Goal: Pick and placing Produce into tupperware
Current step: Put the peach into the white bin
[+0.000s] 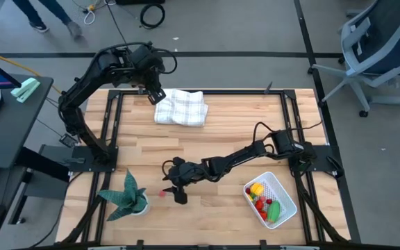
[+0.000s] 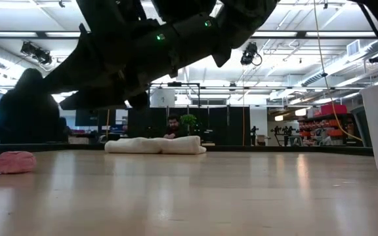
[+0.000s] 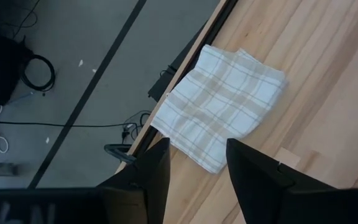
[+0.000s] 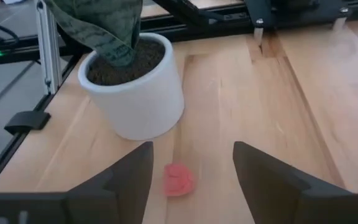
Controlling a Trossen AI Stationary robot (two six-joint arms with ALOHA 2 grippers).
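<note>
A small pinkish produce piece [image 4: 179,179] lies on the wooden table near the plant pot; it also shows in the high view [image 1: 164,193] and the low view [image 2: 15,162]. My right gripper [image 4: 192,149] is open and hovers just right of the piece [image 1: 178,193], with its fingers pointing toward the piece and not touching it. The white tupperware [image 1: 285,196] sits near the table's right near corner and holds yellow, red and green produce [image 1: 264,200]. My left gripper [image 3: 197,144] is open and waits over the table's far edge [image 1: 155,96].
A white pot with a green spiky plant [image 4: 135,87] stands close left of the pink piece [image 1: 127,198]. A folded white checked cloth [image 1: 180,107] lies by the far edge. Black frame rails [image 1: 113,125] run along the table's sides. Bare wood lies between cloth and gripper.
</note>
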